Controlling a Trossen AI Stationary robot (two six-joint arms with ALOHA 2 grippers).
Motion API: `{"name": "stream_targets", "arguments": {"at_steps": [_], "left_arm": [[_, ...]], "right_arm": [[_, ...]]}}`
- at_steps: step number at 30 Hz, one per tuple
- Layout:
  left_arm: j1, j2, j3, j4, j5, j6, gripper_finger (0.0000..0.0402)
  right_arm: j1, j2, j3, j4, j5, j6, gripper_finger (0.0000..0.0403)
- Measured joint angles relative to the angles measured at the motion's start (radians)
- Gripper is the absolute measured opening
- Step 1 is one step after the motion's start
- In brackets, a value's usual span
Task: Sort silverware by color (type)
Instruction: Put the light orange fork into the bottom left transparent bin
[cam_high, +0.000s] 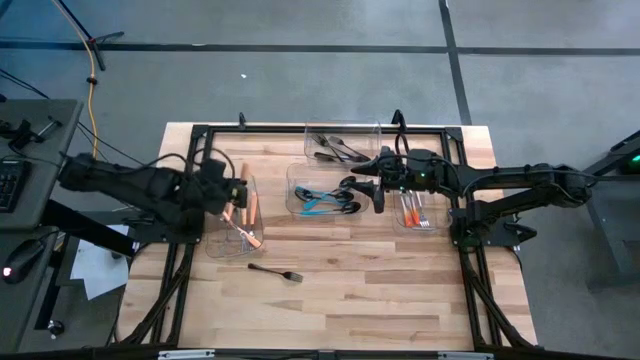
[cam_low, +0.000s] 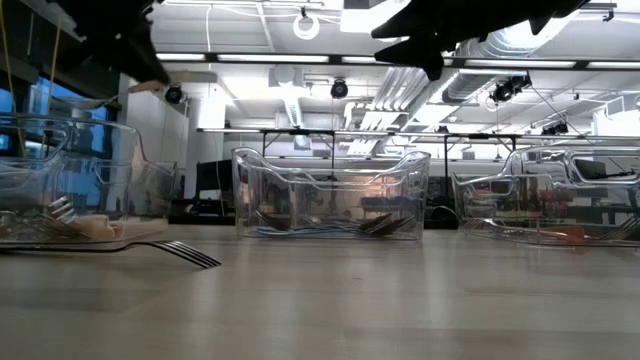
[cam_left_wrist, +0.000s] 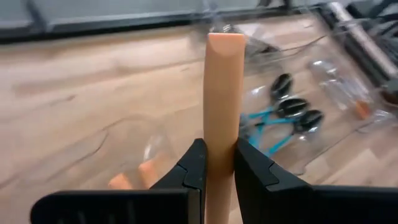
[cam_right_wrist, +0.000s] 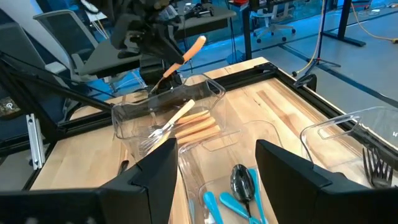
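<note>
Left tool (cam_left_wrist: 217, 165) pinched orange-handled utensil (cam_left_wrist: 222, 93) above clear plastic bin (cam_high: 222, 248) near worktop's left edge; right tool (cam_right_wrist: 214, 163) spread, idle over middle. Off-centre release might clip rim, dropping it outside.

Clear bins (cam_high: 342, 140) on wooden table (cam_high: 340, 300)
</note>
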Motion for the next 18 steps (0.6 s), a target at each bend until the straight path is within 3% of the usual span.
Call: {"name": "stream_targets", "arguments": {"at_steps": [6,13,18], "left_arm": [[-0.065,0.065,-0.037,-0.144,0.045,-0.246,0.0035],[-0.113,0.158,-0.133,-0.143,0.164,-0.455,0.0035],[-0.123,0.224,-0.175,-0.138,0.236,-0.525,0.0035]], "right_arm": [[0.0,0.0,0.0,-0.002,0.0,0.0,0.0201],[0.0,0.0,0.0,-0.008,0.001,0.0,0.0201],[0.0,0.0,0.0,-0.008,0.001,0.0,0.0201]]}}
